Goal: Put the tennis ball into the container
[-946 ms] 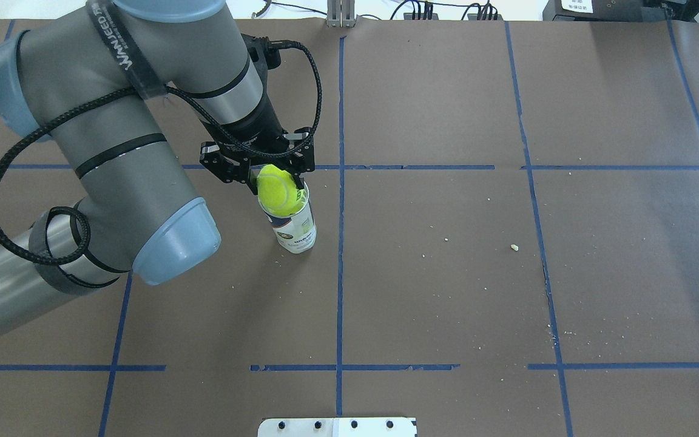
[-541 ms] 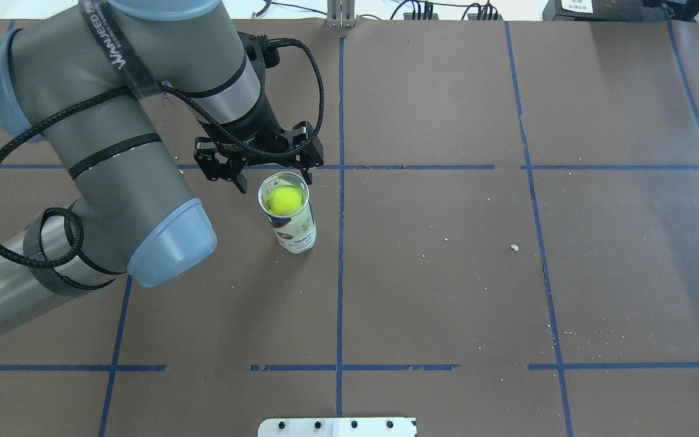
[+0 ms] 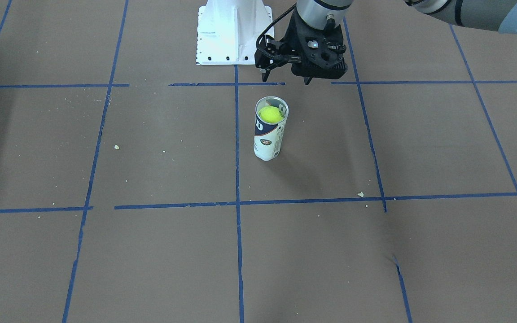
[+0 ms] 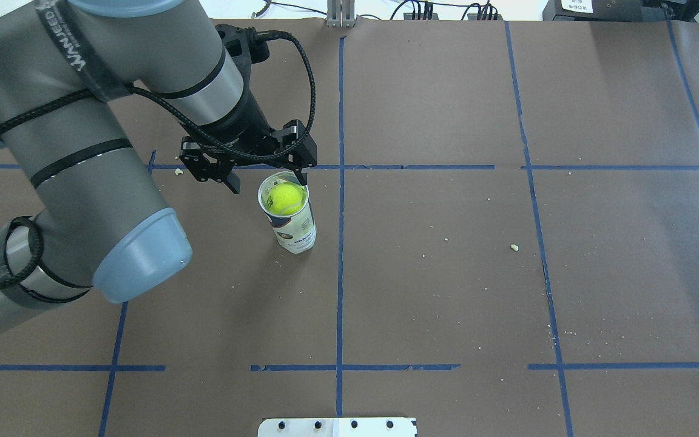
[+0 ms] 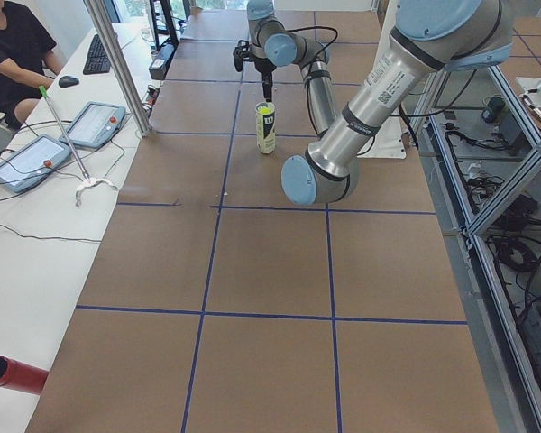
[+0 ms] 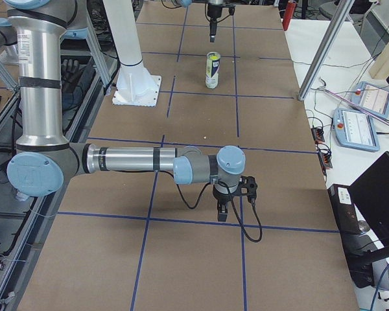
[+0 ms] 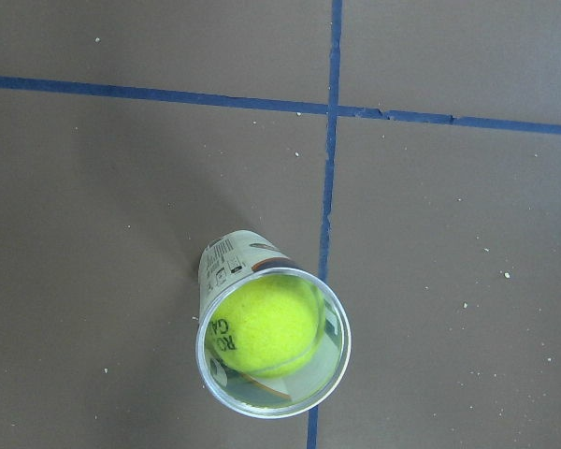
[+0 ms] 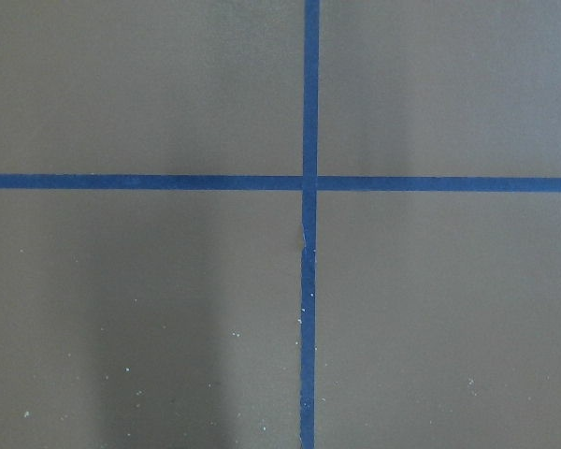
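The yellow-green tennis ball (image 4: 284,198) sits inside the container (image 4: 295,234), a clear upright tube with a navy-and-white label, a little left of the table's middle. The left wrist view looks down into the tube's mouth at the ball (image 7: 266,323), ringed by the rim of the container (image 7: 226,262). My left gripper (image 4: 267,181) hangs open and empty above and just behind the tube's mouth, without touching it. From across the table, the left gripper (image 3: 285,80) is apart from the container (image 3: 267,144) and the ball (image 3: 270,114). My right gripper (image 6: 233,202) hovers low over the table far from the tube; I cannot tell whether it is open.
The white robot base (image 3: 231,31) stands at the table's robot-side edge. Blue tape lines grid the brown tabletop, which has scattered crumbs (image 4: 514,247). An operator (image 5: 13,45) sits by tablets (image 5: 97,124) at a side desk. The right wrist view holds only taped tabletop.
My left gripper held the ball at the tube's mouth, then opened. The ball dropped into the container. The gripper has since drawn back to the left, away from the rim.
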### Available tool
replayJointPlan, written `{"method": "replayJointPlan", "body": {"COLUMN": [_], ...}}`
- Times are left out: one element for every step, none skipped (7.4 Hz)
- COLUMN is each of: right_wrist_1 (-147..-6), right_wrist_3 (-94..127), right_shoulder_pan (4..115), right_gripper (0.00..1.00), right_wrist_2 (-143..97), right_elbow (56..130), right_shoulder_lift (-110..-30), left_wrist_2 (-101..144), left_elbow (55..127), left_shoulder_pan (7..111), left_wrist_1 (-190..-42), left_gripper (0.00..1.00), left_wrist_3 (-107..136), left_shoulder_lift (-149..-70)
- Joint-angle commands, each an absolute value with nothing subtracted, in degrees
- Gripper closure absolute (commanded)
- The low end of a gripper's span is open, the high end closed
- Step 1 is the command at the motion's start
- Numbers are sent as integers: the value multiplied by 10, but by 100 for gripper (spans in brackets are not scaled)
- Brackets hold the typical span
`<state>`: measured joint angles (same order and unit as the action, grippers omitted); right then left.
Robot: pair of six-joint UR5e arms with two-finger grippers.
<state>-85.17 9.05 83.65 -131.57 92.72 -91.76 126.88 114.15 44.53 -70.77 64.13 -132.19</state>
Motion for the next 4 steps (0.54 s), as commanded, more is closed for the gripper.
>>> {"method": "replayJointPlan", "body": {"right_wrist_1": [-852, -852, -852, -852], "right_wrist_3": [91, 91, 91, 91], "right_shoulder_pan": [837, 837, 837, 837], "right_gripper": [0, 0, 0, 0], "right_wrist_2": [-1316, -1316, -1316, -1316], "right_elbow": [927, 927, 927, 927], "right_shoulder_lift": [-918, -918, -918, -918], "left_wrist_2": [1273, 1274, 1281, 1296], "left_elbow": [1154, 1153, 1149, 1143], "left_shoulder_pan": [490, 517, 540, 567], "left_wrist_1": [-723, -735, -759, -792], "left_gripper": [0, 0, 0, 0], "left_wrist_3": [554, 508, 430, 351], "left_shoulder_lift": [-1255, -1215, -1153, -1092]}}
